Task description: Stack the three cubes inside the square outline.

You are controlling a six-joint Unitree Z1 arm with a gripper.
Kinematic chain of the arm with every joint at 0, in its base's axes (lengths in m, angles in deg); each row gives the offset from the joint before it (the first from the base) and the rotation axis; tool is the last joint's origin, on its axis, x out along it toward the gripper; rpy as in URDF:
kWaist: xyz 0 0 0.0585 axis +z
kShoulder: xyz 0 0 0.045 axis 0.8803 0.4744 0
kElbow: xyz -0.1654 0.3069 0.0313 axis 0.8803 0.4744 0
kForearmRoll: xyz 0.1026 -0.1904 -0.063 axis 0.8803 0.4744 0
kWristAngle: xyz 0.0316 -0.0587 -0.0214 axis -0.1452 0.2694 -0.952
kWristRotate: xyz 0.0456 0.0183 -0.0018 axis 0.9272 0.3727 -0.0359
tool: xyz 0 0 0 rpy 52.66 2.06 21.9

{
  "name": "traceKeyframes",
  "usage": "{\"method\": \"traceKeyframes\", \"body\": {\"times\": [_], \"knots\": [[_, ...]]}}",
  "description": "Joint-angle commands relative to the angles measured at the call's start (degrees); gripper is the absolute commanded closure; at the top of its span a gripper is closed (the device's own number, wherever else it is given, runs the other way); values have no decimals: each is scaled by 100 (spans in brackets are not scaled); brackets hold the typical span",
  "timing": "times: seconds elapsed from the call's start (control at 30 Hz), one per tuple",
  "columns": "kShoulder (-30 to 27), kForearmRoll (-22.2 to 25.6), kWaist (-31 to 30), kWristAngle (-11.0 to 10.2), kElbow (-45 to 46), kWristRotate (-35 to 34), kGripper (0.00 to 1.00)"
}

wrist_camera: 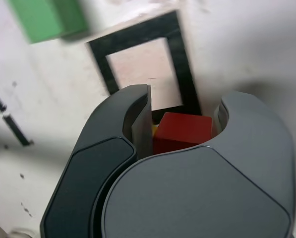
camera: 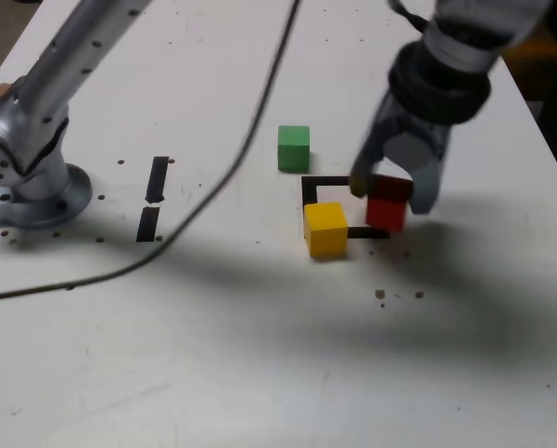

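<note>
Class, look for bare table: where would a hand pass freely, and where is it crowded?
Bare: between the black strips and the yellow cube, under the cable; also nearer the camera than that cube. Crowded: around the square outline, with green and red cubes nearby.

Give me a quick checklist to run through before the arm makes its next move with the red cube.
1. Red cube sits between the gripper's jaws: ok.
2. Both jaws press firmly on it: cannot tell; the wrist view leaves the contact unclear.
3. Square outline has a cube standing inside to stack on: not ok, its white centre shows bare in the wrist view.
4. Yellow cube is inside the outline: not ok, it overlaps the frame's near-left corner in the exterior view.
5. Green cube stands outside the outline, uncovered on top: ok.
</note>
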Motion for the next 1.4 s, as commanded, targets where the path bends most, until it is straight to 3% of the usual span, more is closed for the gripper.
{"method": "traceKeyframes", "body": {"times": [0.0, 0.27, 0.4, 0.6, 0.73, 1.13, 1.23, 1.37], "knots": [[-208, -174, 26, -40, 274, -2071, 88], [-841, -1334, -128, -267, 1445, -3394, 90], [-857, -1459, -198, -282, 1514, -3597, 90], [-890, -1353, -235, -318, 1703, -3737, 90], [-947, -896, -235, -302, 1852, -3748, 90], [-1143, 173, -292, 395, 2329, -3564, 90], [-1261, 99, -337, 303, 2186, -3617, 90], [-1444, -94, -351, -10, 1989, -3671, 90]]}}
